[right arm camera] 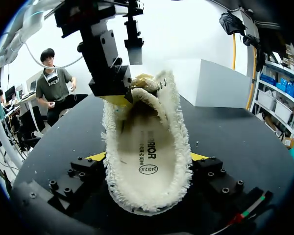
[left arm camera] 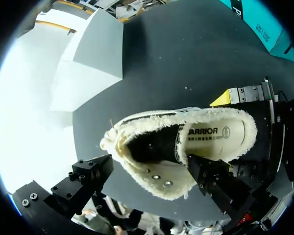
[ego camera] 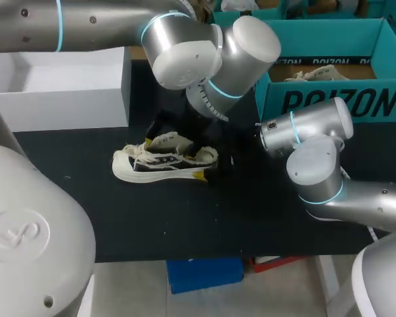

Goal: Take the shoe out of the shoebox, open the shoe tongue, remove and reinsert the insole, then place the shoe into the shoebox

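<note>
Your sneaker (ego camera: 162, 165) is out on the black table (ego camera: 264, 218), upright on its sole. It's inside neither the white box (ego camera: 59, 86) nor the teal box (ego camera: 330, 99), and the teal one is the shoebox. Left arm (ego camera: 185, 49) hangs over it from above; right arm (ego camera: 317, 165) comes in low at the heel. Right gripper (right arm camera: 147, 157) pinches the heel end, a yellow tip pressed to each side of the frayed rim. Left gripper (left arm camera: 149, 164) is spread wide: one finger (left arm camera: 210, 178) sits at the near side wall by the eyelet flap (left arm camera: 161, 180), the other (left arm camera: 85, 181) stands off the shoe near the toe end, apparently not touching. Risks, my judgement. Biggest: the whole shoe drags or tips on the table if the left arm pulls harder than the heel pinch holds, since the soft heel can give under the tips. Next: the left finger snags the frayed rim or the flap instead of the insole (right arm camera: 144, 147), which lies flat on the shoe floor and offers little edge to grab. Smaller: both grippers work close together over the opening, so watch for finger-on-finger contact. Orientation: the long axis runs side to side across the table, roughly along its near edge. Toe points to the robot's left, toward the white box. Heel points right, into the right gripper. The opening faces up.
</note>
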{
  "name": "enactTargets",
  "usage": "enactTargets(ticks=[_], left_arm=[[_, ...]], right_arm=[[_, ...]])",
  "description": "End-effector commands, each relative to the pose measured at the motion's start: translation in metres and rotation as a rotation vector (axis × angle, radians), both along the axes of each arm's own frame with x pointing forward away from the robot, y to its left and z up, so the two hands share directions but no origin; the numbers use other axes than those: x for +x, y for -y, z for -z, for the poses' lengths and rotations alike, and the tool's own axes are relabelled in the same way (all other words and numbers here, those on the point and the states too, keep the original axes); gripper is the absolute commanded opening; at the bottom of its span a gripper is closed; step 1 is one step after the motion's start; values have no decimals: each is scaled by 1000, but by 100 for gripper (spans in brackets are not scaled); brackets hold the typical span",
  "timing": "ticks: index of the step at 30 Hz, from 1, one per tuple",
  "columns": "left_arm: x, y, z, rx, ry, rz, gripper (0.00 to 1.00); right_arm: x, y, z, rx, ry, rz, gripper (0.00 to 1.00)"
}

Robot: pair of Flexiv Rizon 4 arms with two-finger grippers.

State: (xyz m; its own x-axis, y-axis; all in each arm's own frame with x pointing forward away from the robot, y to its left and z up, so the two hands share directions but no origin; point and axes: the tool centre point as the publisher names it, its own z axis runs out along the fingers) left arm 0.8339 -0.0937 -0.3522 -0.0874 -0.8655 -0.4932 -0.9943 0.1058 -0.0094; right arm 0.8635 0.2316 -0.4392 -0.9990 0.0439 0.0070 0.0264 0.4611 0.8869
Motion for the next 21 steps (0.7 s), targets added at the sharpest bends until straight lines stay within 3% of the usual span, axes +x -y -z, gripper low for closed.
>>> enactTargets(ticks=[1,8,9,10,11,12,14,17,21], left_arm=[[2,-7,11,-9,10,1,100],[9,-7,18,7,28,9,100],[10,-6,19,5,27,9,96],[11,-5,19,7,31,11,84],[11,-4,19,8,33,13,56],[12,-4,19,8,34,12,46],[12,-3,20,10,37,15,35],[12,-2,23,17,43,19,0],[14,-2,25,25,51,12,0]], right_arm=[[1,-3,3,-1,0,2,0],[1,-3,3,-1,0,2,0],[1,-3,3,-1,0,2,0],[1,-3,3,-1,0,2,0],[1,-3,3,-1,0,2,0],[1,-3,3,-1,0,2,0],[1,-3,3,-1,0,2,0],[1,-3,3,-1,0,2,0],[1,-3,3,-1,0,2,0]])
